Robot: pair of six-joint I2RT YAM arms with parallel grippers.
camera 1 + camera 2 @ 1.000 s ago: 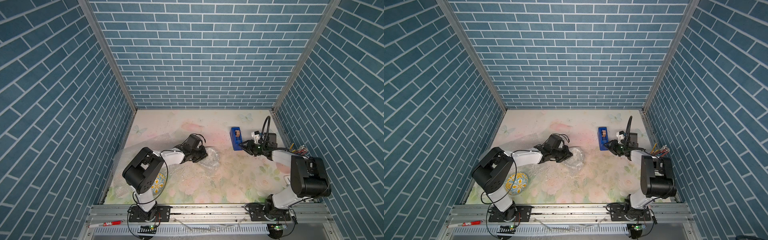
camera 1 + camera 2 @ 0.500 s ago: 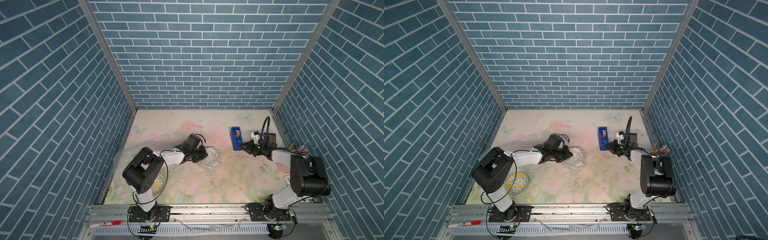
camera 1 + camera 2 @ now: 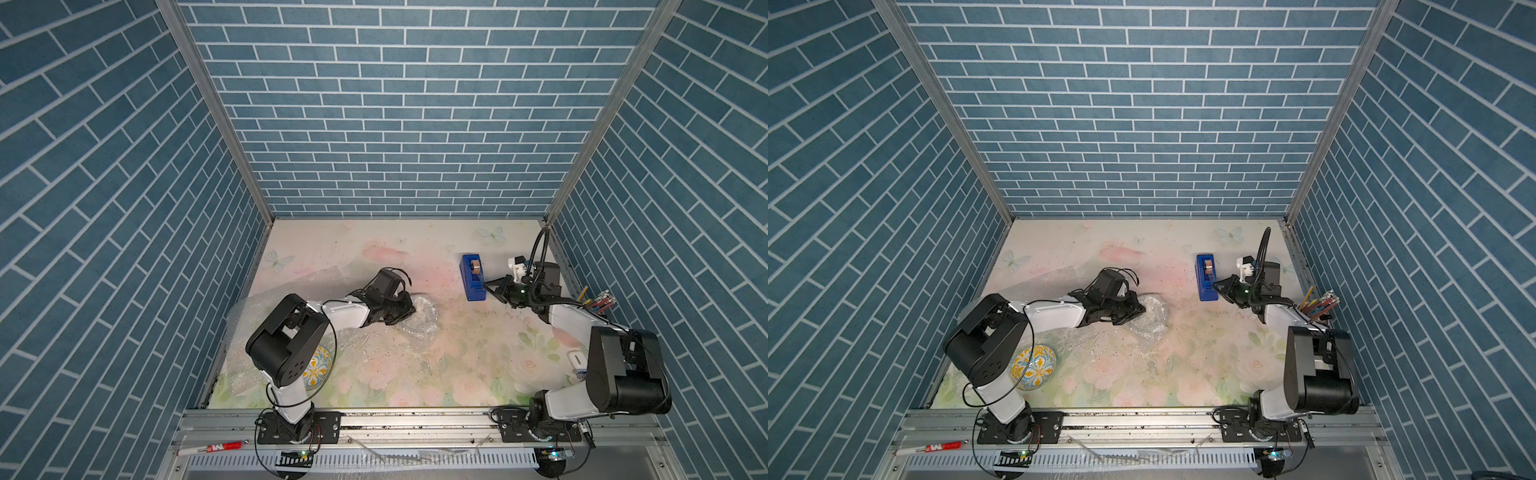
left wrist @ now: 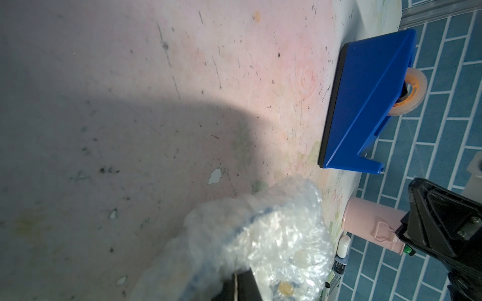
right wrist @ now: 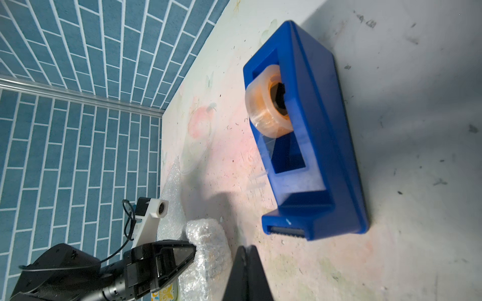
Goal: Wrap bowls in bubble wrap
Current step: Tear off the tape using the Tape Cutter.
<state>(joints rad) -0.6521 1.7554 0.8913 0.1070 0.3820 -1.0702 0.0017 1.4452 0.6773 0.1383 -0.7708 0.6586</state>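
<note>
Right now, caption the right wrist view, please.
Shut right claw faces blue tape dispenser; left claw grips bubble-wrap bundle.

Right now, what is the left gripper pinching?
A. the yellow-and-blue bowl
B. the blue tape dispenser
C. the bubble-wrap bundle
C: the left gripper is shut on the bubble-wrap bundle; the yellow-and-blue bowl lies unwrapped by that arm's base, and the blue tape dispenser stands at the right gripper.
</note>
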